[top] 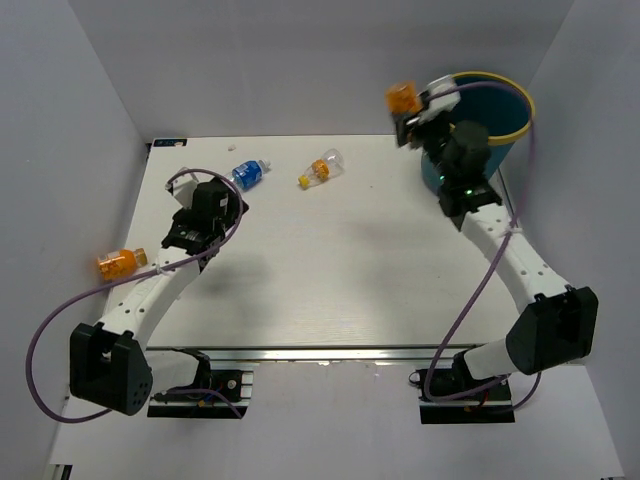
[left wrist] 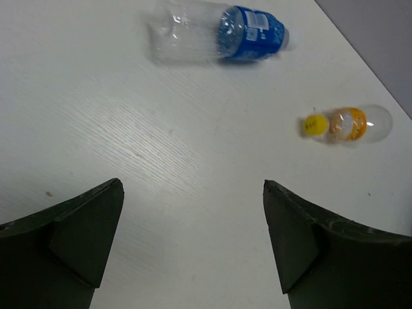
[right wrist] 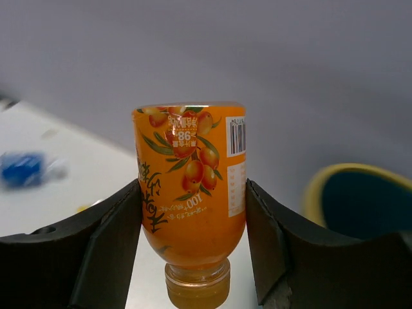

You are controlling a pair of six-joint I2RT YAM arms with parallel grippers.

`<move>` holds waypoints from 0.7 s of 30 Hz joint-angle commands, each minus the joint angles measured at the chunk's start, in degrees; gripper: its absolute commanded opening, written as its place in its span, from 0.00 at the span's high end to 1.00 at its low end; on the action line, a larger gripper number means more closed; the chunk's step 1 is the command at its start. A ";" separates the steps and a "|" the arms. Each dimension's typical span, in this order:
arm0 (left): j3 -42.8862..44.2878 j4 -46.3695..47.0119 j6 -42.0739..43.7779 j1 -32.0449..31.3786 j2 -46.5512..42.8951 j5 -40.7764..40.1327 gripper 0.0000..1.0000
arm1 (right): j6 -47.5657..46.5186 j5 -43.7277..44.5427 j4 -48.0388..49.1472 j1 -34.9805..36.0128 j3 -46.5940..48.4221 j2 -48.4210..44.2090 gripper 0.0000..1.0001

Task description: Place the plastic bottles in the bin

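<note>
My right gripper (right wrist: 192, 193) is shut on an orange bottle (right wrist: 190, 174) with a fruit label, its cap pointing down. It holds the bottle (top: 403, 99) high up, just left of the teal bin (top: 503, 148) with the yellow rim (right wrist: 314, 188). My left gripper (left wrist: 192, 188) stands open over bare table, nothing between its fingers. Ahead of it lie a clear bottle with a blue label (left wrist: 222, 33) and a small clear bottle with an orange label and a yellow cap (left wrist: 349, 124). Another orange bottle (top: 120, 263) lies at the table's left edge beside the left arm.
The white table (top: 340, 270) is walled in by grey panels on the left, back and right. The bin stands at the back right corner. The blue-label bottle (top: 248, 173) and the yellow-capped one (top: 322, 169) lie near the back edge.
</note>
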 commanded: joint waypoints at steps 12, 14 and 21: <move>2.16 -10.07 -2.59 6.79 0.28 -11.75 0.02 | 15.87 9.77 -21.84 -22.74 38.66 23.87 0.50; 1.55 -10.16 -3.29 7.75 -0.08 -11.84 0.02 | 18.06 10.30 -29.39 -25.20 43.54 28.36 0.24; 1.10 -9.02 -3.82 14.17 -1.31 -9.29 0.02 | 17.99 10.05 -24.51 -25.29 35.92 24.86 0.11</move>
